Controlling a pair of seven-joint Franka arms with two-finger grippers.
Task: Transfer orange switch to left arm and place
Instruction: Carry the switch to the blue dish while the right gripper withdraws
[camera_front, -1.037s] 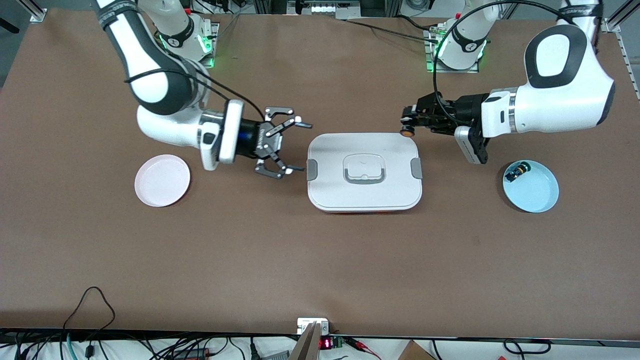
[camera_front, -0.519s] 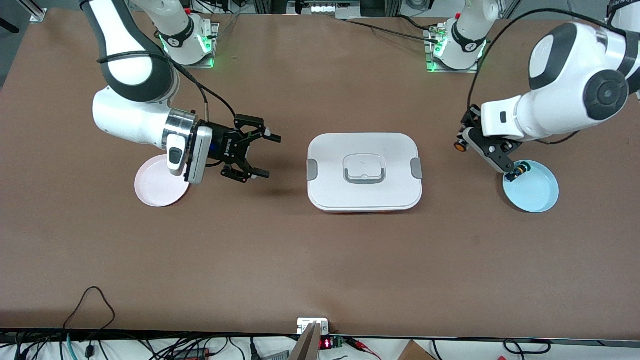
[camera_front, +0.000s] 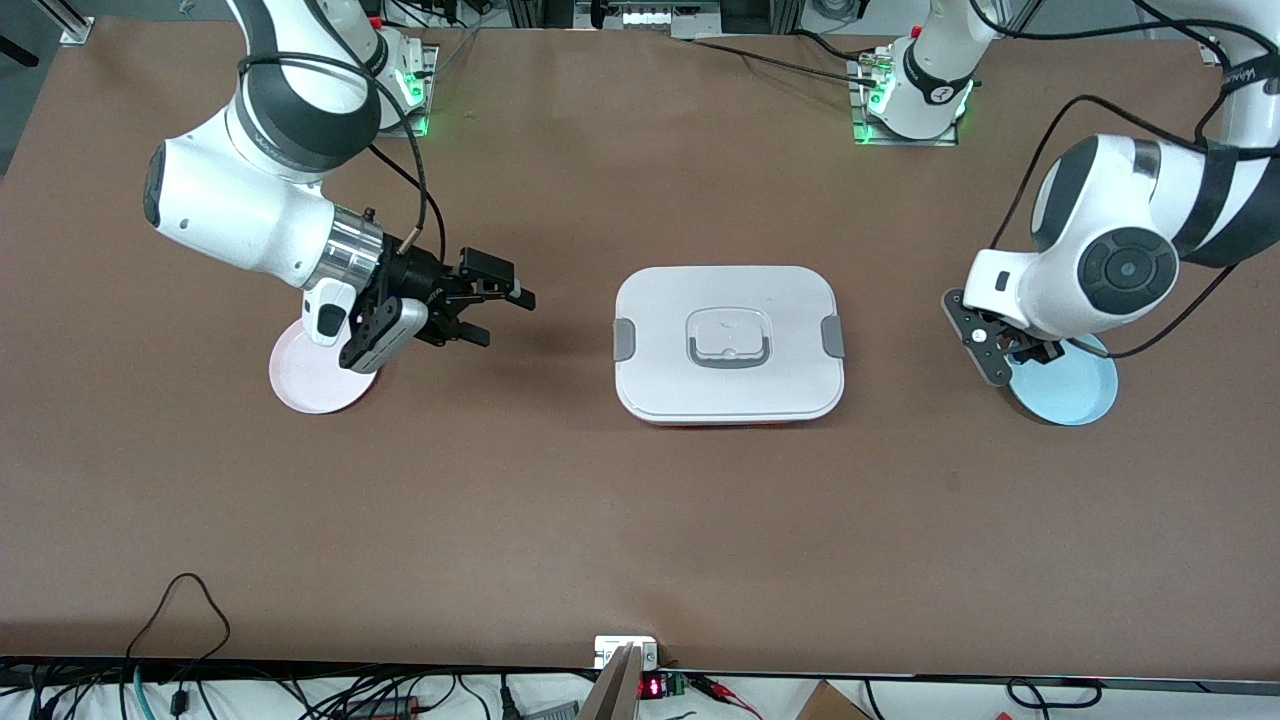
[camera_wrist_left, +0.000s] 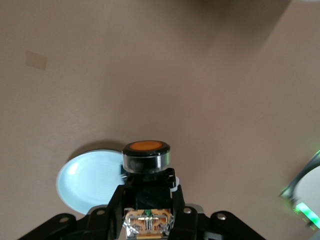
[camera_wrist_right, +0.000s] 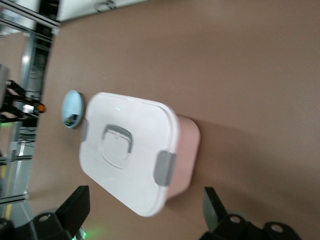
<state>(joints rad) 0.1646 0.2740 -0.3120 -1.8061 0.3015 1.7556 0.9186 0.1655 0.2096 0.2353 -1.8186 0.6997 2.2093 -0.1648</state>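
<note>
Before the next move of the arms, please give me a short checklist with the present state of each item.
1. The left claw holds the orange switch firmly: ok, it is shut on the switch's body.
2. The right claw is ready to receive: ok, open.
3. Both claws are apart from the box: ok.
4. The claws are close enough for a handover: not ok. The left claw is over the blue plate's rim, the right claw is over the table beside the pink plate, and the box lies between them.
5. The pink plate is free: ok, it is empty, the right arm hides only an edge of it.
</note>
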